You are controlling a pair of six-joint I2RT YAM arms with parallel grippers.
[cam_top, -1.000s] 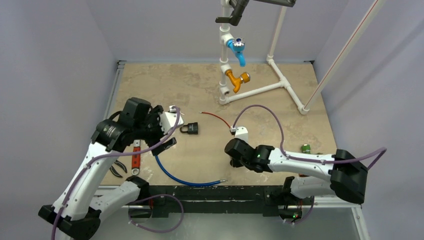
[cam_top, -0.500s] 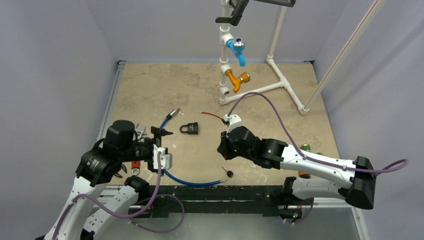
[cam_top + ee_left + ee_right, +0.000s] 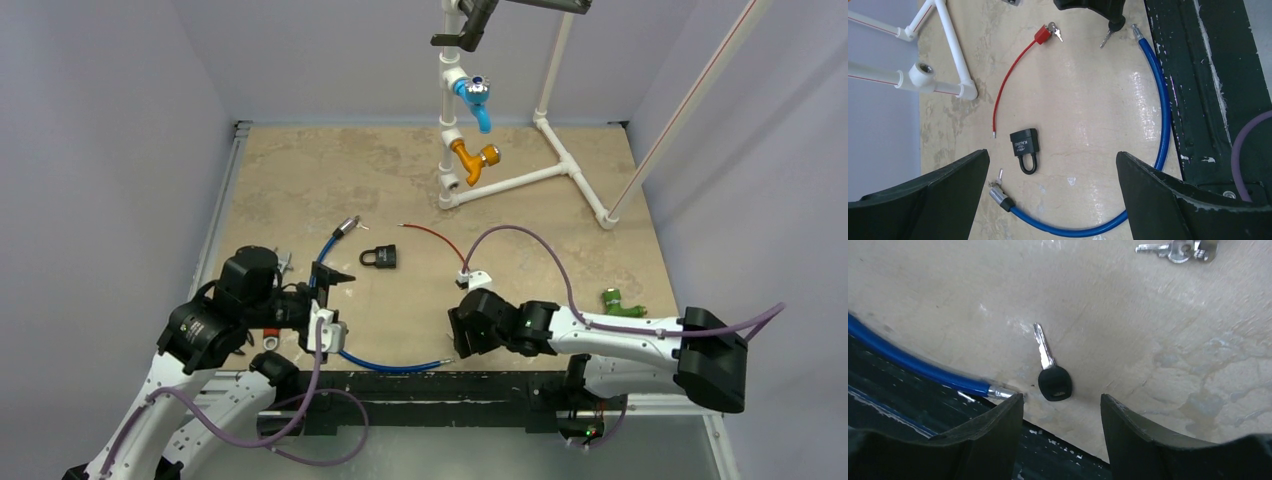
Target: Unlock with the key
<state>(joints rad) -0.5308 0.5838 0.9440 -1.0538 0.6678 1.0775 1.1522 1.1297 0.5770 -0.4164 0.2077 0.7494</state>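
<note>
The left fingers [image 3: 923,200] hang spread wide and empty over the left part of the surface [image 3: 300,170], facing across it to the right. A blue cable [image 3: 385,366] curves around that stretch, from a metal end near the padlock down along the black rail [image 3: 430,385] at the near edge. Inside the curve is bare room.

The padlock [image 3: 380,257] lies flat near the middle with clear surface on every side. Its long axis runs left to right, the shackle toward the left arm and the body toward the right. One end of a thin red wire [image 3: 432,236] lies just beyond it.

The key [image 3: 1050,372] lies loose on the surface just beside the near rail, close to the cable's other metal end. Its black head is nearest the rail, and its blade slants away toward the far left. The right fingers [image 3: 983,440] stand apart above it, released, gripping nothing. A small bunch of keys [image 3: 1175,250] lies farther out. A green piece [image 3: 612,298] sits near the right edge.

The surface is beige with a marbled look. A white pipe frame [image 3: 520,178] stands at its far right, and pale lilac walls [image 3: 100,150] close it in.
</note>
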